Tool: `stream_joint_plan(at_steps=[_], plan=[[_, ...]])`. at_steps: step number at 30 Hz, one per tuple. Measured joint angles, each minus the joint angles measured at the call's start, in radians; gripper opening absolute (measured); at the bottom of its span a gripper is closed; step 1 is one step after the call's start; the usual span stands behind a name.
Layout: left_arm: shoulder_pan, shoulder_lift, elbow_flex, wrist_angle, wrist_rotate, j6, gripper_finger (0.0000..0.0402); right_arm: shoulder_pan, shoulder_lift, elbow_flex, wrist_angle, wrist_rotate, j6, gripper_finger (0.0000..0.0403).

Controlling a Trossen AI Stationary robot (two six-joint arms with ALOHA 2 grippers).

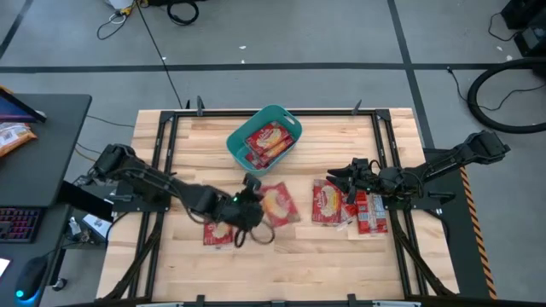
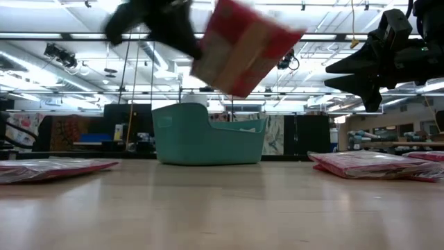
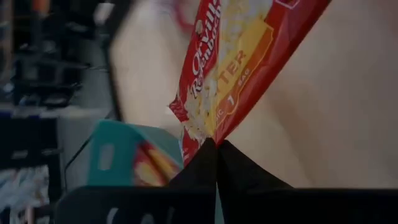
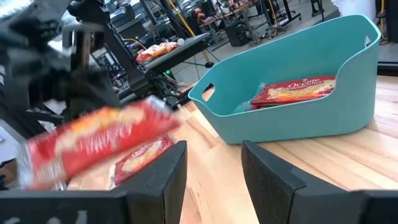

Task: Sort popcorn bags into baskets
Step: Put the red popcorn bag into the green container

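One popcorn bag (image 2: 239, 48) is held pinched in the closed left gripper (image 1: 249, 207), lifted short of the teal basket (image 1: 290, 120). Packets already lie inside. Several remain on the table (image 1: 341, 256). Right gripper (image 1: 344, 175) is empty, fingers parted.

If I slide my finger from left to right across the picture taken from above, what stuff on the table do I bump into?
The popcorn bag lying flat → the left tool, holding up a popcorn bag → three overlapping popcorn bags, with the right tool open over them. The blue basket sits farther back.
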Motion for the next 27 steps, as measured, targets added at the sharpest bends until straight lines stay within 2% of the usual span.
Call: stream_joint_plan(at_steps=[3,6,12,15,19,24,27], plan=[[0.083,0.000,0.034,0.043,0.012,-0.025,0.0003,0.000,0.000,0.000,0.000,0.000,0.000,0.0158],[0.186,-0.001,0.042,0.070,0.034,-0.120,0.0003,0.000,0.000,0.000,0.000,0.000,0.000,0.0158],[0.403,0.014,0.042,0.021,0.048,-0.285,0.0004,0.000,0.000,0.000,0.000,0.000,0.000,0.0158],[0.484,0.026,0.042,0.009,0.064,-0.319,0.0004,0.000,0.000,0.000,0.000,0.000,0.000,0.0158],[0.552,0.044,0.042,0.000,0.134,-0.348,0.0004,0.000,0.000,0.000,0.001,0.000,0.000,0.0158],[0.592,0.068,0.042,-0.039,0.157,-0.405,0.0006,0.000,0.002,0.000,0.014,0.000,0.000,0.0158],[0.598,0.079,0.042,-0.052,0.149,-0.418,0.0024,0.000,0.004,0.000,0.016,0.000,0.000,0.0158]])
